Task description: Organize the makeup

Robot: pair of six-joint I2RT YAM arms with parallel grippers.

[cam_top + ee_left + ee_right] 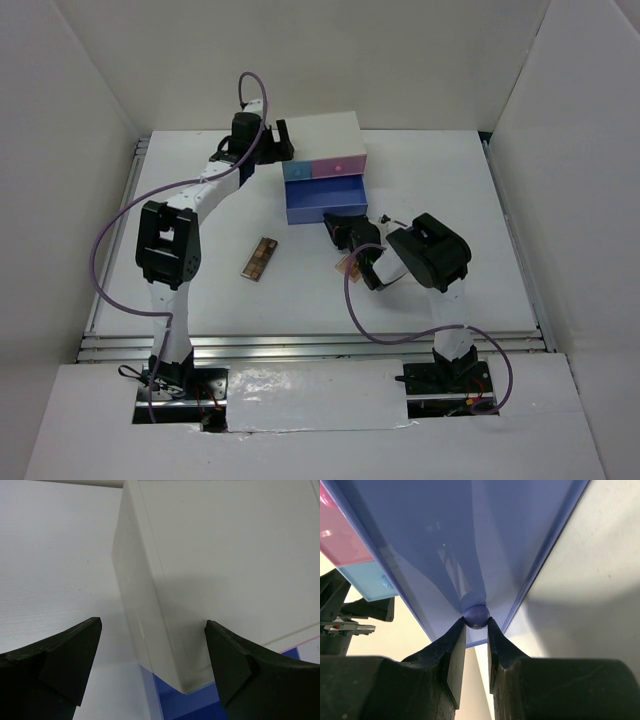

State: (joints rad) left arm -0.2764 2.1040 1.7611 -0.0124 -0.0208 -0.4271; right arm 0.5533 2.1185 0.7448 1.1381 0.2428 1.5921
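A long brown eyeshadow palette [261, 259] lies on the table left of centre. A pinkish palette [347, 266] shows partly under my right arm. My right gripper [335, 222] is shut on the round knob [476, 616] of the purple drawer [325, 200], which is pulled out; the gripper [476, 622] shows up close in the right wrist view. My left gripper [277, 140] is open at the white box's [320, 135] left end. In the left wrist view it [152, 626] straddles the box's corner [165, 630]. Other makeup is hidden or out of view.
The box also has a shut blue drawer [298, 171] and a shut pink drawer [340, 166]. A small item [386, 219] lies beside my right wrist. White walls enclose the table at left, right and back.
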